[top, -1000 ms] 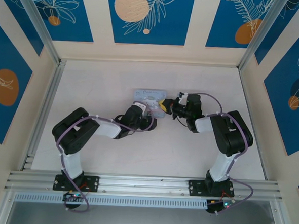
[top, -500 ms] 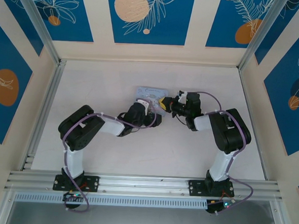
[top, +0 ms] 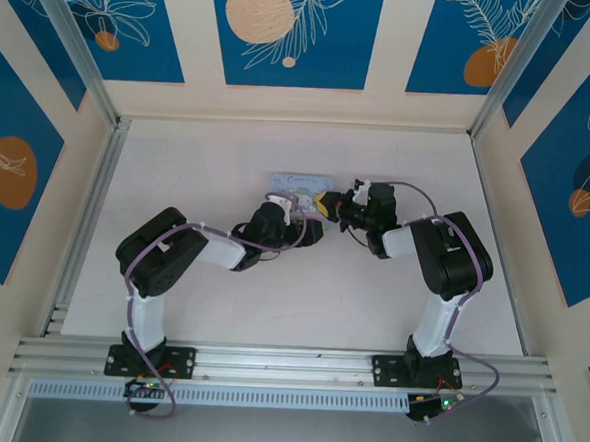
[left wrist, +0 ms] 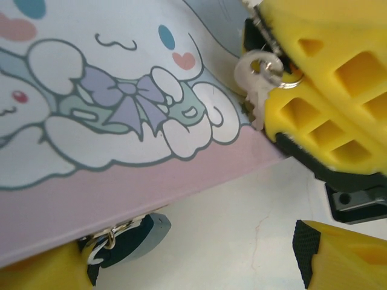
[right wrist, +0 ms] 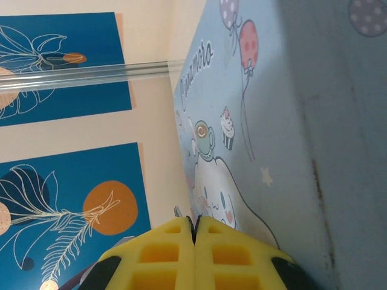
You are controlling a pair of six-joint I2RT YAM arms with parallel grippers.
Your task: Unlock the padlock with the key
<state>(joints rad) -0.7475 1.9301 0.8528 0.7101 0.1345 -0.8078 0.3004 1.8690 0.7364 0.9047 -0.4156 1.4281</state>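
Padlock (left wrist: pixel 136 237) hangs from the clasp at the tin's (left wrist: pixel 121 181) edge, just beside one finger of the left tool (left wrist: pixel 193 266), which gapes wide, gripping nothing. Key (left wrist: pixel 260 75) is pinched in the closed right tool (right wrist: pixel 195 229), by the tin's corner.

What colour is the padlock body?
The padlock is dark teal-blue; left wrist view shows it best.

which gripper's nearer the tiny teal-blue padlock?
Left: the padlock lies beside a finger of the left gripper. The right gripper, shut on the small silver key, is further along the edge of the pale cartoon-printed tin.
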